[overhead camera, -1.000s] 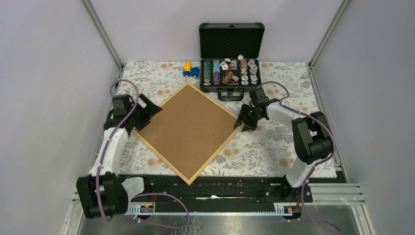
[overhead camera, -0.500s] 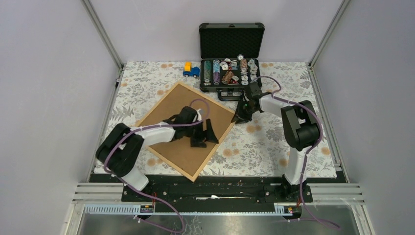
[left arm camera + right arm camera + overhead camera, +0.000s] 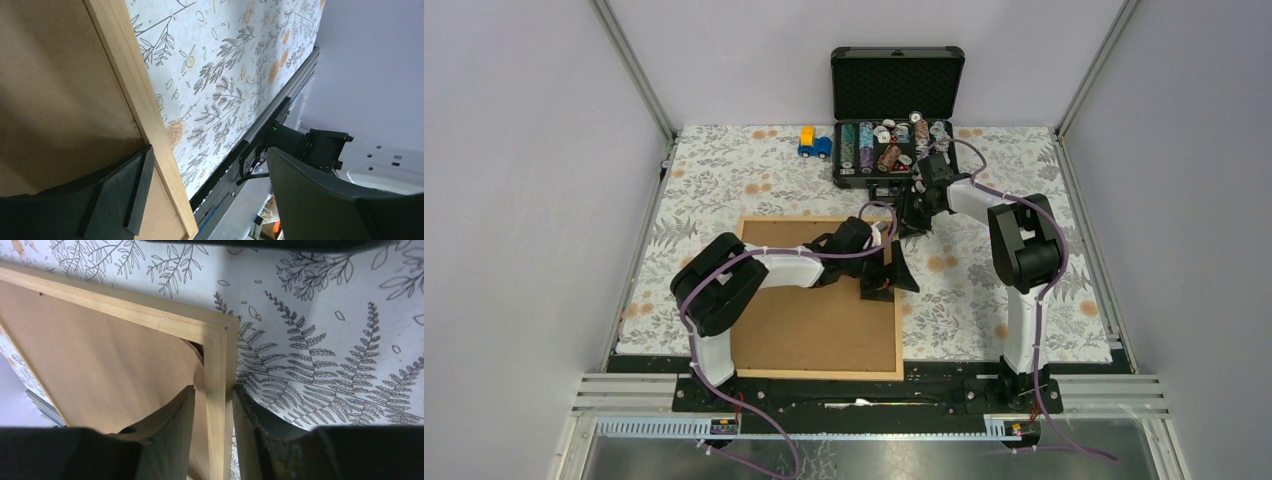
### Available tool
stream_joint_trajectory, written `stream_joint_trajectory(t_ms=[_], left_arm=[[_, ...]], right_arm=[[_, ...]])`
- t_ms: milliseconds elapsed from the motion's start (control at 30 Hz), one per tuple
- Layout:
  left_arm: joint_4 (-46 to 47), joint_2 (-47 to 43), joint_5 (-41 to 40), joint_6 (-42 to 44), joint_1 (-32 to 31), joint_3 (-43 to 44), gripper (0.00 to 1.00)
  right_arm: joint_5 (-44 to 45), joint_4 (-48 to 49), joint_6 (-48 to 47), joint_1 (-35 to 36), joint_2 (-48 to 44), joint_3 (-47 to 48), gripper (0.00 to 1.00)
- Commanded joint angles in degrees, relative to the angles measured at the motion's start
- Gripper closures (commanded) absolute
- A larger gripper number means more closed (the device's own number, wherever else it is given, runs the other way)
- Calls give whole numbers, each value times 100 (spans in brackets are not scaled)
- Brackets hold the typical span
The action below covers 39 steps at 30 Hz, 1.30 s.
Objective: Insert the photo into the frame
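While the frame [image 3: 819, 373] lies flat and back-up, its rails square to the table, my left gripper [image 3: 889, 280] hangs spread wide across its right-hand rail. Inner finger [image 3: 115, 200] is over the brown backing board [image 3: 814, 320]; the outer finger is well clear of the rail, above bare floral cloth [image 3: 969, 300]. The rail passes between the jaws, nearer the inner one. Open cloth runs outward from that hand to the table's edge rail [image 3: 295, 80].

My right gripper [image 3: 214, 395] is at the frame's far right corner, opening around the rail just short of the mitre. One finger is on the backing side, the other against the outer edge, down on the cloth. A black case [image 3: 894, 160] sits close beyond this hand; free cloth lies to its right.
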Motion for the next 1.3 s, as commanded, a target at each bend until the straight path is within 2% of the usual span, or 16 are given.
stream_joint_trajectory(t_ms=[0,133,233,333,467,600,767,833,967,1033,1100,1267], left_arm=[[-654,-20,4,478,224,629,9],[-1044,-615,26,1027,1101,496,9],[-1168,-809,237,1231,1809,293,9],[-1173,-766,370,1307,2141,206,11],[-732,-474,554,1110,2110,212,18],[44,-11,881,776,2005,321,40],[694,645,816,256,1816,368,58],[617,835,561,138,1820,302,66],[-177,1116,90,296,1865,232,80],[146,1035,62,290,1890,-45,86],[171,849,-194,267,1890,-202,86],[-194,811,-537,384,1818,-53,86]], right_arm=[[118,-415,-286,85,162,470,55],[260,-883,-441,19,-41,624,48],[109,-1072,-485,-20,-204,598,48],[-85,-1082,-449,-53,-370,456,52],[-51,-1203,-485,-50,-520,329,60],[203,-1367,-533,-59,-589,363,79],[404,-1638,-577,-59,-471,639,83],[273,-1685,-567,-54,-360,716,83],[50,-1713,-512,29,-239,687,80],[101,-1708,-513,75,-253,588,75],[178,-1716,-533,106,-216,534,71],[251,-1874,-509,152,26,800,69]])
